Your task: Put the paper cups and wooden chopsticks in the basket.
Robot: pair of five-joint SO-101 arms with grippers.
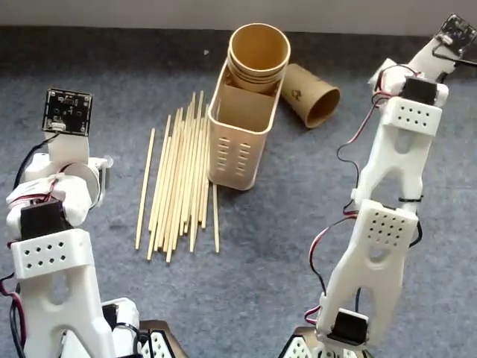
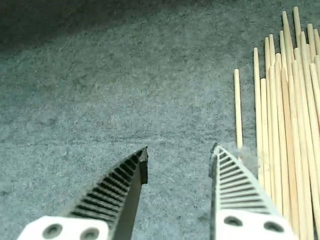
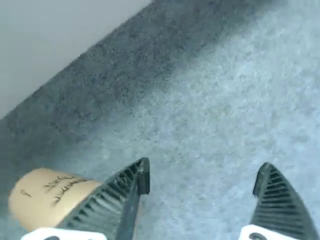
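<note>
From where I stand, the basket (image 1: pixel 238 138) sits upright in the middle of the grey-covered desk (image 1: pixel 298 224), with its open top facing up so things can be dropped straight in. The stacked cups (image 1: pixel 258 52) rise at its far end; they look nested into the basket's far part, though I cannot be sure they are not just behind it. One loose cup (image 1: pixel 309 93) lies on its side just to the right of the basket, mouth towards the near right, so by my reckoning it is yet to be packed. The wooden chopsticks (image 1: pixel 179 179) lie in a loose fan on the desk just left of the basket, running near to far, and none of them is inside. The left gripper (image 2: pixel 180 152) hangs well above bare desk with its jaws spread and nothing between them, and the outermost stick is just beside one jaw. That looks like a stance for closing on sticks from the fan's edge. The right gripper (image 3: pixel 203 167) is out at the far right, jaws spread wide and empty, with the loose cup near one jaw. I would guess it is placed there to take that cup. Thin sticks lying flat could slip out of a pinch, and the cup may roll if nudged.
</note>
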